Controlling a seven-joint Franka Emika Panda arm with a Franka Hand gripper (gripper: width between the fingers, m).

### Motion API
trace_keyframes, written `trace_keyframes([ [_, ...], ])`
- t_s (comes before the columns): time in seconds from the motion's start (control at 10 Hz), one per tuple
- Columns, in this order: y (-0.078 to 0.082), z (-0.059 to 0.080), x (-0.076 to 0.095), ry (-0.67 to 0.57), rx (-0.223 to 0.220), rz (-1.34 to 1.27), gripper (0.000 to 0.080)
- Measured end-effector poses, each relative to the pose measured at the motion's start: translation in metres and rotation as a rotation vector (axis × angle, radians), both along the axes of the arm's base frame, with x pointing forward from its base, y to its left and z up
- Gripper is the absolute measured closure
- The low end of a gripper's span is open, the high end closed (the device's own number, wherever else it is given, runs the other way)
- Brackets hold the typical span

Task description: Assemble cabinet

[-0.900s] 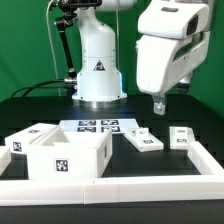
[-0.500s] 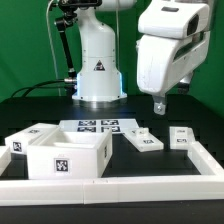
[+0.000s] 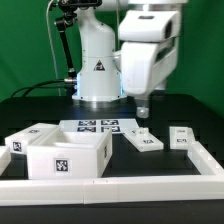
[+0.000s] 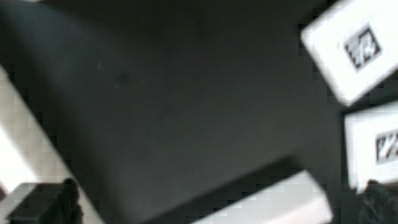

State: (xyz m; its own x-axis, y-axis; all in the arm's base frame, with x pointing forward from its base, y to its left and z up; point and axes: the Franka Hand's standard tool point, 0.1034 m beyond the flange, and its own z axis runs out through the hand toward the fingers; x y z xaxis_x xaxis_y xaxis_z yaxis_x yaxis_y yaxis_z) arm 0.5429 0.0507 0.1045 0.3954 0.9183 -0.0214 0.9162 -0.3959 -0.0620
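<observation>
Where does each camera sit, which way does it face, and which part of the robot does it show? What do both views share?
Exterior view: off the arm, at the side of the table opposite the robot base, facing it across the cabinet body; base, arm and gripper show.
Wrist view: on the wrist, looking down at the black table; only two dark fingers show, wide apart.
Shared: the table and, probably, small tagged pieces.
</observation>
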Motion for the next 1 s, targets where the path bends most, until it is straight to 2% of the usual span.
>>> trace_keyframes([
  [0.2,-0.009,-0.007,-0.009,-0.02,0.004,0.038,0.0003],
  [0.7,-0.012,-0.009,-0.011,-0.034,0.009,0.091,0.0003],
  [0.9,-0.036,-0.023,-0.046,-0.056,0.013,0.16,0.0003],
  [1.0,-0.047,-0.027,-0.054,-0.049,0.014,0.16,0.0003],
])
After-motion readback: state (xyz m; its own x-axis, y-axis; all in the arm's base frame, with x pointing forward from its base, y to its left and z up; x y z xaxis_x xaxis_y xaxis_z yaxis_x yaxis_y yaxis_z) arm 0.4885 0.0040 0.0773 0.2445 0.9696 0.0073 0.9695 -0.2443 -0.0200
